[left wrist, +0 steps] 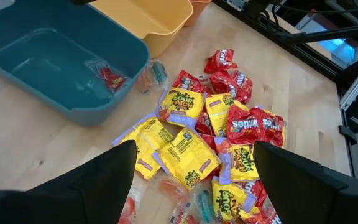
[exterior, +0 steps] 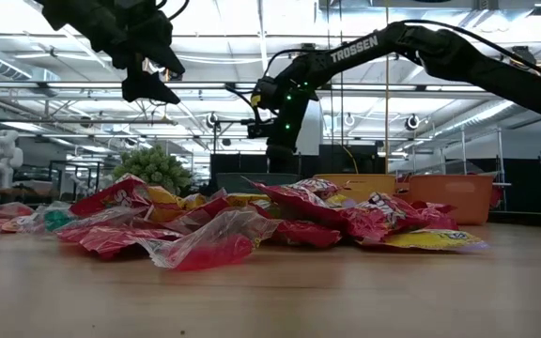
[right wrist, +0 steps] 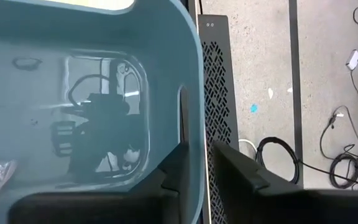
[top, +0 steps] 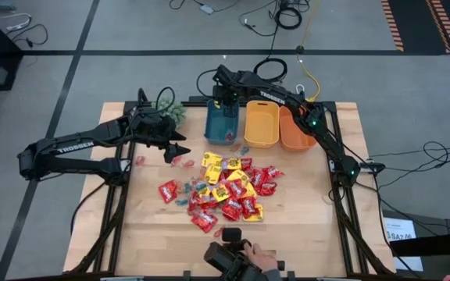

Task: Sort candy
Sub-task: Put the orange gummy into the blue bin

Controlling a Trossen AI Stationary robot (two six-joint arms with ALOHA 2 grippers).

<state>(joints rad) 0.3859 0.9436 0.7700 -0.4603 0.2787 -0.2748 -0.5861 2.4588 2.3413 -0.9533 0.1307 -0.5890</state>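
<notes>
Three bins stand in a row at the table's point(top: 155, 234) far edge: teal bin point(top: 222, 125), yellow bin point(top: 262, 125), orange bin point(top: 294, 131), each just beside the next; the teal bin holds one clear-wrapped red piece point(left wrist: 109, 77) on its floor; the yellow bin looks bare inside; the orange bin's inside looks bare where it shows. The right gripper point(top: 226, 103) hangs over the teal bin's far end, its fingers point(right wrist: 178, 167) close together with a narrow gap, the bin's rim seen between them. The left gripper point(top: 176, 148) hovers above the table left of the teal bin, jaws wide, holding nothing. The candy point(top: 226, 189) lies in one loose heap mid-table, nearer than the bins: red packets, yellow packets and a few small blue and pink pieces, too overlapped to count; two or three strays lie near the left gripper. Bare wood rings the heap on the left, right and near sides. A plant point(top: 172, 111) sits at the far left corner.
</notes>
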